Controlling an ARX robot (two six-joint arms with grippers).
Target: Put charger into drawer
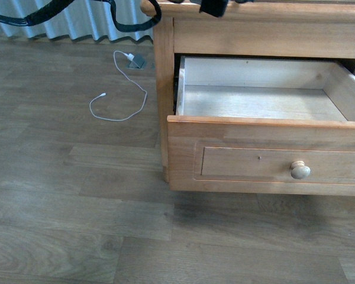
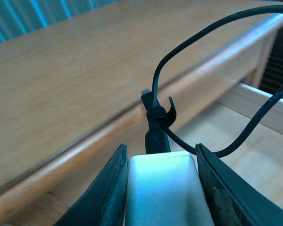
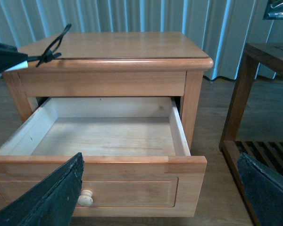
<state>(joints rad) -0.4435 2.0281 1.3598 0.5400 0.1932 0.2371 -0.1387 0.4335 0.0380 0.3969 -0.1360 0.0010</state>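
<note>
- floorboards (image 1: pixel 59 195) on the far left hold only the long white cable (image 1: pixel 121 97). It lies well apart from the nightstand (image 1: pixel 163 89) and, by my reading, has no part in the task.
- left gripper (image 2: pixel 160 157) has its two dark fingers (image 2: pixel 111 188) pressed against the sides of the charger (image 2: pixel 162 188), pinching the white block. The looped black cable (image 2: pixel 179 61), bound with a small tie, sticks out ahead of it.
- charger in the right wrist view is at the nightstand's left front corner, about level with the tabletop (image 3: pixel 127 44). The left wrist view shows the pale wood of the drawer interior lower down, just past the top's rounded edge.
- drawer (image 1: pixel 266 133) is pulled well out, with its round knob (image 1: pixel 300 170) facing forward. No item shows on its bare floor (image 3: pixel 108 136).
- right gripper (image 3: pixel 159 160) has its fingers spread wide with nothing between them, and it sits in front of the drawer front.
- dark wooden side table (image 3: pixel 254 70) stands on the far right, apart from the nightstand.
- progress, as i judge it: opening the drawer and picking up the charger are done. Carrying it over the open box, lowering it, letting go and perhaps pushing the drawer closed are left.
</note>
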